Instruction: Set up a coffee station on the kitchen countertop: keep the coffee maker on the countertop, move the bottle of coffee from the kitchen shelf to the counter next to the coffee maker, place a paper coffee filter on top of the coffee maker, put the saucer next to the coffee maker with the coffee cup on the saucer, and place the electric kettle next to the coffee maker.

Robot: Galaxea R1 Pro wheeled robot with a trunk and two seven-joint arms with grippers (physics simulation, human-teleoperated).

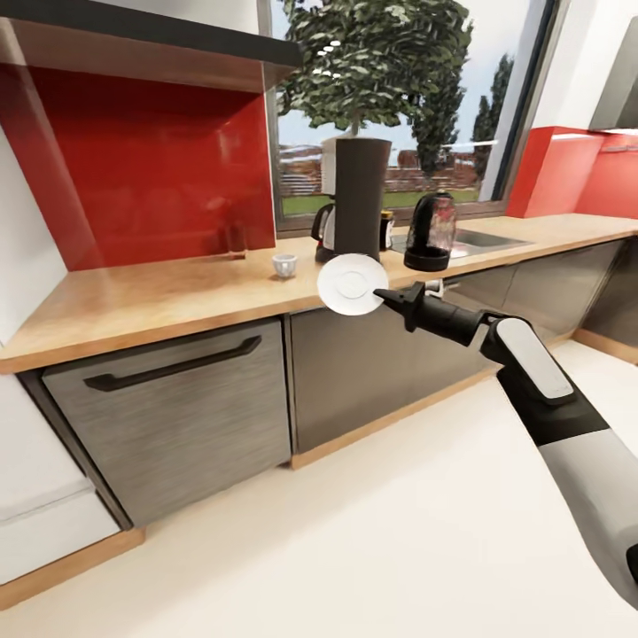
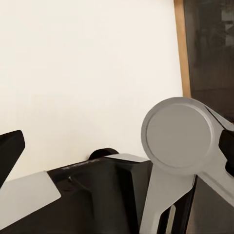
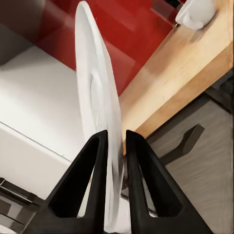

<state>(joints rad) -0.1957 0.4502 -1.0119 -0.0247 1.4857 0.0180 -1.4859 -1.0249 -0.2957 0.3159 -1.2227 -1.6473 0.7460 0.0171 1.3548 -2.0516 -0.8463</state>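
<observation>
The right arm (image 1: 567, 425) reaches from the near corner of the head view toward the counter, and its right gripper (image 1: 383, 295) is clenched on the rim of the saucer (image 1: 353, 283). The saucer is a plain white disc with a shallow round well at its centre, held on edge in the air with its face toward the camera, just in front of the countertop (image 1: 159, 297) edge and below the coffee maker (image 1: 359, 195). In the right wrist view the two black fingers (image 3: 90, 180) pinch the thin saucer (image 3: 97, 107) between them.

The small white coffee cup (image 1: 283, 265) stands left of the coffee maker, apart from it; the dark electric kettle (image 1: 431, 232) stands right of it, before the sink (image 1: 483, 239). Bare wood lies between cup and coffee maker. The left gripper's jaw state cannot be told.
</observation>
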